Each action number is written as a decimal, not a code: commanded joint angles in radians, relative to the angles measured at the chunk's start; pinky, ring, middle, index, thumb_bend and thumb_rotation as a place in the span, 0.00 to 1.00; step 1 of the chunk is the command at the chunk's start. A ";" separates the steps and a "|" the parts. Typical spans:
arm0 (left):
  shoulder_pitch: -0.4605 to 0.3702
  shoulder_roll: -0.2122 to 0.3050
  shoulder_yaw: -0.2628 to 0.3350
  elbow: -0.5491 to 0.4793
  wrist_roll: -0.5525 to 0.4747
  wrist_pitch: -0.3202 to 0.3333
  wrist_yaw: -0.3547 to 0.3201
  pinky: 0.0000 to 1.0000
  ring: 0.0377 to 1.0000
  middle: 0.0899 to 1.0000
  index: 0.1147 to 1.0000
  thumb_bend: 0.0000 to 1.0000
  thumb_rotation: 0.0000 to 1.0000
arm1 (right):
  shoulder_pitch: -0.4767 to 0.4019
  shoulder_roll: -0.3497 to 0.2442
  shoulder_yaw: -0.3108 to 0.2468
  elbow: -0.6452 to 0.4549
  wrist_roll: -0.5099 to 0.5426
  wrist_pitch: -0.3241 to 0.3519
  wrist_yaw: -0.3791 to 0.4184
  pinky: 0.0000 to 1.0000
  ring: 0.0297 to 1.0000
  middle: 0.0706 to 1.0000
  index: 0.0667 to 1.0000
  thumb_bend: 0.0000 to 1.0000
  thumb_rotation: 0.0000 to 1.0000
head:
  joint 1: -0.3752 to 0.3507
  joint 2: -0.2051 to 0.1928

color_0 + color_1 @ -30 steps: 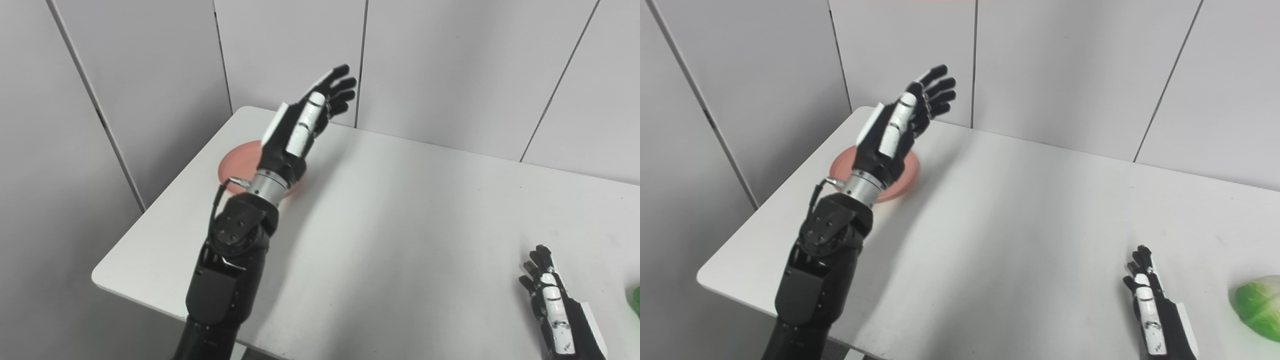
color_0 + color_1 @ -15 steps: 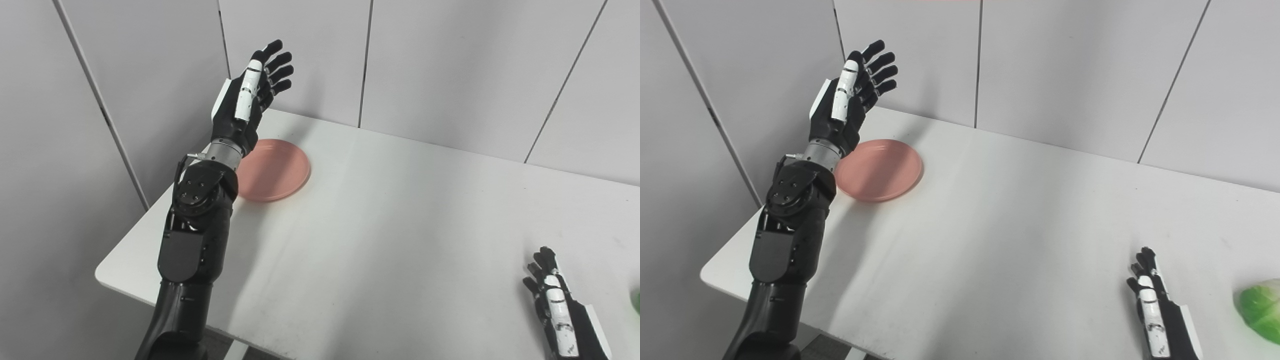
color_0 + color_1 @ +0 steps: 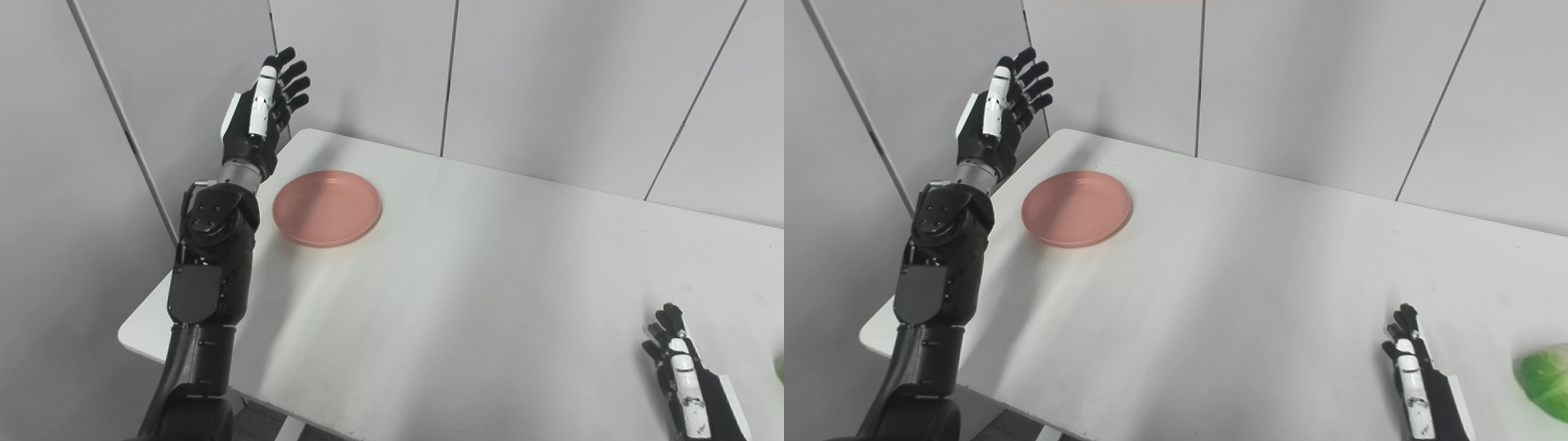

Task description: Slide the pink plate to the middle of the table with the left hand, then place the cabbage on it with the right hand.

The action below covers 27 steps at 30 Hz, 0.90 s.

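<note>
The pink plate (image 3: pixel 327 207) lies empty near the table's far left corner. My left hand (image 3: pixel 260 119) is raised above the table's left edge, to the left of the plate and apart from it, open with its fingers spread and pointing up. My right hand (image 3: pixel 1418 383) rests open on the table at the near right, holding nothing. The green cabbage (image 3: pixel 1542 380) lies at the right edge of the right eye view, a little to the right of that hand and apart from it.
The white table (image 3: pixel 490 275) stands in a corner of grey wall panels (image 3: pixel 551 79) that rise close behind it and on its left. My left forearm (image 3: pixel 211 263) hangs over the table's left edge.
My left hand has swung from above the plate out to the left, past the table's edge, uncovering the plate. The plate, the cabbage and my right hand have stayed in place.
</note>
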State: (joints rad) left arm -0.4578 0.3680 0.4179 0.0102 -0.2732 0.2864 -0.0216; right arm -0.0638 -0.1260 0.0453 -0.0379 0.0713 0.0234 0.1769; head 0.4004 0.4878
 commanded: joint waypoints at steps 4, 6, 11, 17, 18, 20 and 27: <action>-0.060 0.064 0.009 0.060 -0.002 -0.062 -0.003 0.89 0.90 0.89 0.88 0.44 1.00 | 0.000 -0.002 0.001 -0.011 0.005 0.009 0.005 1.00 1.00 1.00 1.00 0.12 1.00 | 0.004 0.004; -0.062 0.068 0.013 0.085 -0.013 -0.063 -0.003 0.90 0.91 0.90 0.89 0.44 1.00 | 0.000 -0.001 0.000 -0.015 0.009 0.015 0.005 1.00 1.00 1.00 1.00 0.12 1.00 | 0.005 0.005; -0.070 0.073 0.025 0.141 -0.032 -0.072 0.001 0.91 0.92 0.91 0.89 0.43 1.00 | 0.001 -0.001 -0.001 -0.017 0.014 0.020 0.007 1.00 1.00 1.00 1.00 0.12 1.00 | 0.008 0.006; -0.074 0.093 0.023 0.213 -0.045 -0.087 -0.019 0.93 0.93 0.93 0.91 0.44 1.00 | 0.001 -0.006 -0.001 -0.016 0.016 0.015 0.011 1.00 1.00 1.00 1.00 0.11 1.00 | 0.011 0.011; -0.075 0.096 0.023 0.227 -0.047 -0.089 -0.021 0.93 0.93 0.93 0.91 0.44 1.00 | 0.001 -0.006 -0.001 -0.016 0.018 0.016 0.012 1.00 1.00 1.00 1.00 0.12 1.00 | 0.011 0.012; -0.079 0.099 0.025 0.246 -0.053 -0.092 -0.024 0.94 0.94 0.93 0.91 0.44 1.00 | 0.001 -0.006 -0.002 -0.017 0.021 0.017 0.014 1.00 1.00 1.00 1.00 0.13 1.00 | 0.013 0.015; -0.086 0.108 0.024 0.342 -0.059 -0.110 -0.020 0.94 0.94 0.93 0.91 0.44 1.00 | 0.004 -0.008 -0.001 -0.035 0.015 0.036 0.009 1.00 1.00 1.00 1.00 0.12 1.00 | 0.012 0.020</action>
State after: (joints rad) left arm -0.4896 0.4384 0.4360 0.3538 -0.3328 0.2178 -0.0406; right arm -0.0570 -0.1305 0.0450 -0.0507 0.0821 0.0338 0.1822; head 0.4126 0.5077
